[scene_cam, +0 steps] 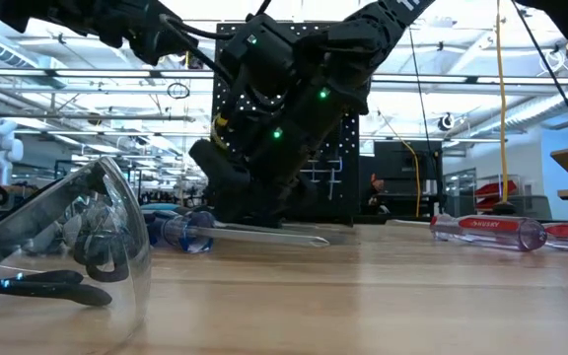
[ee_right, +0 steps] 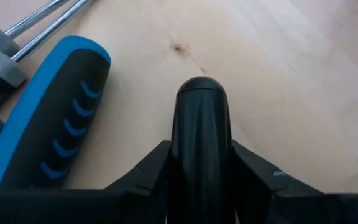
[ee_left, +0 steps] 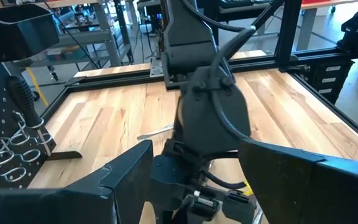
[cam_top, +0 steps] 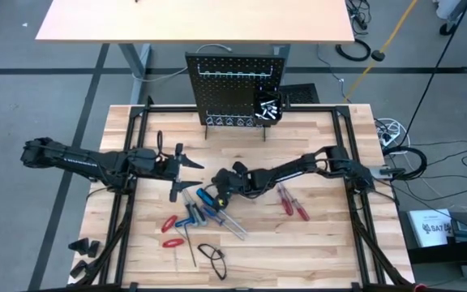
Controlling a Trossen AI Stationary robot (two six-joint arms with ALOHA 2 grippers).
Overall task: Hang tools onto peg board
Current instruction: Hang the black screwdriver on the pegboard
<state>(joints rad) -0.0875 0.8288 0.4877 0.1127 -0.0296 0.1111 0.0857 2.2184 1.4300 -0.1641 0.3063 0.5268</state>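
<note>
r tool (cam_top: 219, 187) grips 1 black handle (ee_right: 201, 143), l tool (cam_top: 191, 169) open, 2 red drivers (cam_top: 285, 197) near.

Two matte black jointed arms carried looped black cables; green indicator lights glowed on the right arm's wrist housing (scene_cam: 279, 94), and the left gripper (cam_top: 191, 173) had tapered black fingers.

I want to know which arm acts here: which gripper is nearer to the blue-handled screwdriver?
Right. The right gripper is down at the blue-handled screwdriver; the left gripper waits open, farther off toward the peg board.
</note>
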